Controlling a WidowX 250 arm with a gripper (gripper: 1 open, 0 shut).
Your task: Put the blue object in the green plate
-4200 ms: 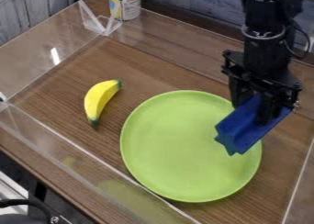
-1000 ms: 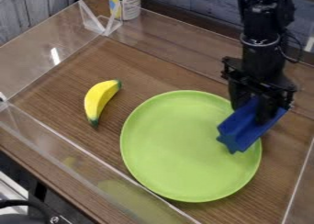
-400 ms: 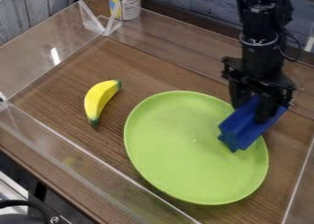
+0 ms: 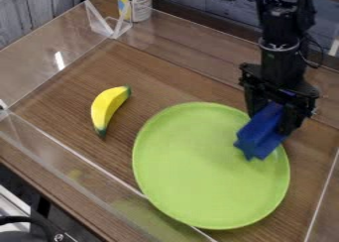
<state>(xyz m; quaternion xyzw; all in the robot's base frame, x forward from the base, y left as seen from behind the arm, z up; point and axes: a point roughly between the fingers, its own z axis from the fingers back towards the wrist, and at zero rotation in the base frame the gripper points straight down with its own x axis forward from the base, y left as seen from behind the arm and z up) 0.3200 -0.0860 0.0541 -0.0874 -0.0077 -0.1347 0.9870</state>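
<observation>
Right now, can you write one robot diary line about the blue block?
blue block: leaning on green plate | gripper: over block's upper end | banana: beside plate

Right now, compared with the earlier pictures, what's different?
The blue block has tipped a little, its lower end shifting slightly left and up. The green plate slid slightly down the picture. The gripper has opened around the block. The banana stayed put.

no readable text, label, brand, number or sign, printing on the can (image 4: 134, 3) too small to read
</observation>
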